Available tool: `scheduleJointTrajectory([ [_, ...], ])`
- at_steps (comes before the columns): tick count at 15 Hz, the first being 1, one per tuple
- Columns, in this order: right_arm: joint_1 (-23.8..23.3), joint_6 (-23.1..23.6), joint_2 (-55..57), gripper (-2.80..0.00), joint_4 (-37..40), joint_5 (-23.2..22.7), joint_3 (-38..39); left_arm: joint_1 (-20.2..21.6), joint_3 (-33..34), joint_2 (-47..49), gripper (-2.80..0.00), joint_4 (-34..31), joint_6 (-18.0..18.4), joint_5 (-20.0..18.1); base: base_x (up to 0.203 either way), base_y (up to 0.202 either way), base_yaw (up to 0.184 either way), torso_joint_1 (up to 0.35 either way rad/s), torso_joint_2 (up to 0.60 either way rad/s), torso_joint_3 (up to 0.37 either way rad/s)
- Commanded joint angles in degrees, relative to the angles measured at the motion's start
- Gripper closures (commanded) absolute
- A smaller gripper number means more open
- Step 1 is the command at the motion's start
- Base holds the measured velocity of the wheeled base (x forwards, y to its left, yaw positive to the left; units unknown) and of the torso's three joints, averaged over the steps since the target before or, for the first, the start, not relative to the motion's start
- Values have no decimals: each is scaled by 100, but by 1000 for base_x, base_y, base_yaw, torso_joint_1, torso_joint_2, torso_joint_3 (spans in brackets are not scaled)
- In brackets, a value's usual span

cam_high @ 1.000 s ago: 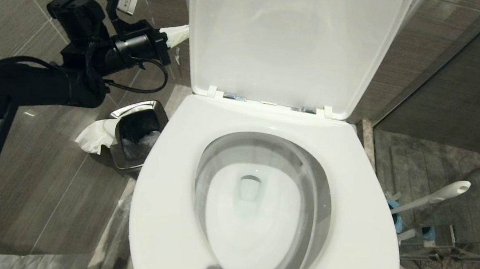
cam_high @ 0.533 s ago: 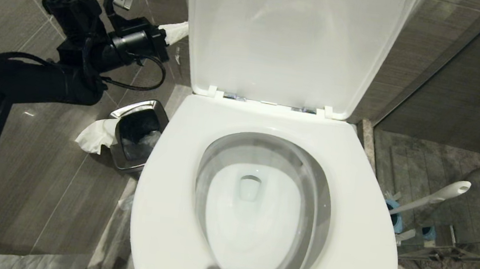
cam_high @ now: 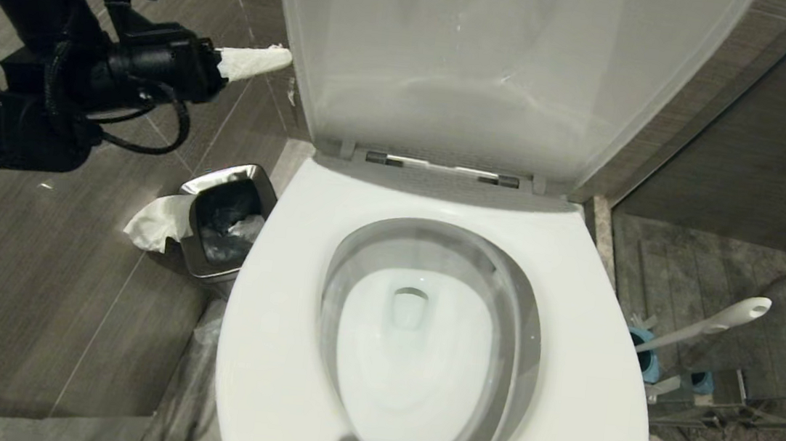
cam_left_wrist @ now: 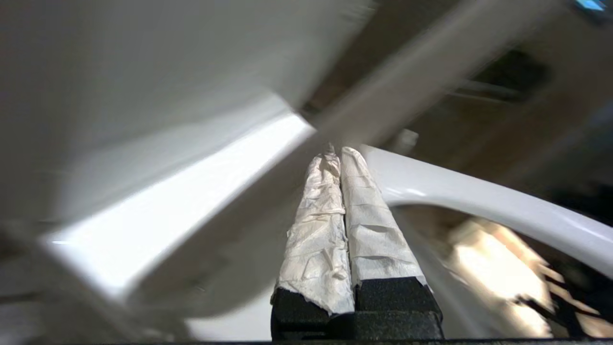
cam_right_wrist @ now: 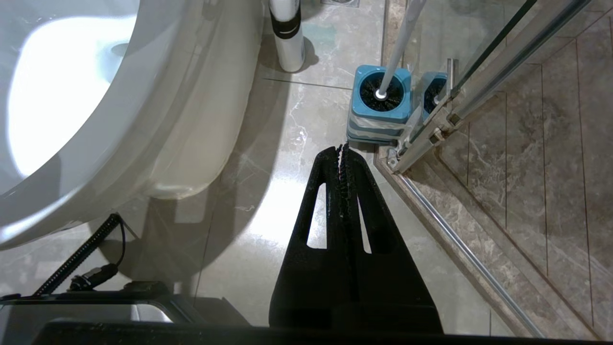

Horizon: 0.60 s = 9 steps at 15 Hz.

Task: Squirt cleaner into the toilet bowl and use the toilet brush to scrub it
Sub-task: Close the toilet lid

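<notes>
The white toilet bowl [cam_high: 417, 340] fills the middle of the head view, seat down and lid [cam_high: 497, 63] raised, leaning toward me. My left gripper [cam_high: 275, 60] is shut and empty, its white-wrapped fingers [cam_left_wrist: 368, 225] pointing at the lid's left edge, close by or touching. The toilet brush [cam_high: 710, 325] stands right of the bowl in its blue holder [cam_right_wrist: 381, 103], black bristle head [cam_right_wrist: 390, 93] down and white handle leaning. My right gripper [cam_right_wrist: 344, 148] hangs shut and empty over the floor just short of the holder. I cannot tell which thing is the cleaner.
A square steel bin [cam_high: 203, 189] with crumpled tissue [cam_high: 155, 221] stands left of the bowl. A glass shower door with a metal rail [cam_right_wrist: 459, 258] runs close beside the brush holder. A white cylinder with a black band [cam_right_wrist: 286, 33] stands on the floor beside the toilet.
My left arm has swung left and slightly up in the head view. The lid has tipped forward toward me and now shades the back of the seat. The right gripper's surroundings look unchanged.
</notes>
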State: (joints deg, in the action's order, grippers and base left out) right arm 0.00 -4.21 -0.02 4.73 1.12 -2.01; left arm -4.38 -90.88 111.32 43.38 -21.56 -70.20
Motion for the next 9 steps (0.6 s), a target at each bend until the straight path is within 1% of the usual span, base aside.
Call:
scheduleJointTrajectory([
  [1,0,-1,2,0,2,2,-1,152,559,-611,0,22,-360,-718,0,0,0,0,0,0],
  [2,0,-1,2,0,2,2,-1,179,746,-719,0,27,-440,-905,0,0,0,0,0,0],
  [5,0,-1,2,0,2,2,-1,191,1360,-1101,0,21,-554,-1195,0,0,0,0,0,0],
  [7,0,-1,2,0,2,2,-1,192,1427,-1112,0,177,-552,-1201,0,0,0,0,0,0],
  [9,-6,-1,2,0,2,2,-1,216,1385,-982,0,486,-527,-1028,0,0,0,0,0,0],
])
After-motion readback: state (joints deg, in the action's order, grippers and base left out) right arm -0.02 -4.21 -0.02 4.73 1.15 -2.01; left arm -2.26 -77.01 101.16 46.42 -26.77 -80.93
